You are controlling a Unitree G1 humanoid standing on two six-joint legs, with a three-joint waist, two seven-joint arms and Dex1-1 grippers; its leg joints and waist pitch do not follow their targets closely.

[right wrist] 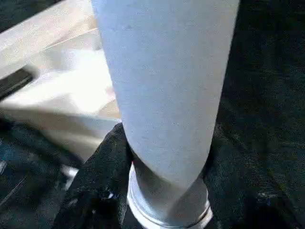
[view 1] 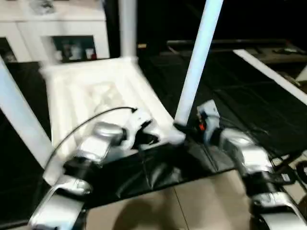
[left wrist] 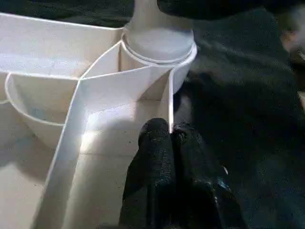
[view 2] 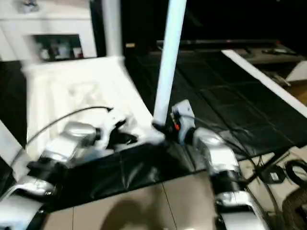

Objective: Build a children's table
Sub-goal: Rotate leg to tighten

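A white plastic table top [view 1: 96, 91] lies upside down on a dark floor mat [view 1: 230, 100], its ribbed underside facing up across the left and centre of the head-camera frame. Three white legs rise from its corners: one [view 1: 199, 60] at the near right corner, leaning toward the upper right; one [view 1: 127, 26] at the far corner, top centre; and one [view 1: 21, 120] slanting along the left edge. The right gripper [right wrist: 164, 191], at centre right, has its black fingers [right wrist: 102, 176] on either side of the near leg's base, just above the round corner socket [left wrist: 159, 52], clamped around it. The left gripper [left wrist: 170, 143], lower centre, has its fingers pressed together, the tips against a thin rib of the underside beside that socket. A white cabinet [view 1: 57, 28] stands at upper left.
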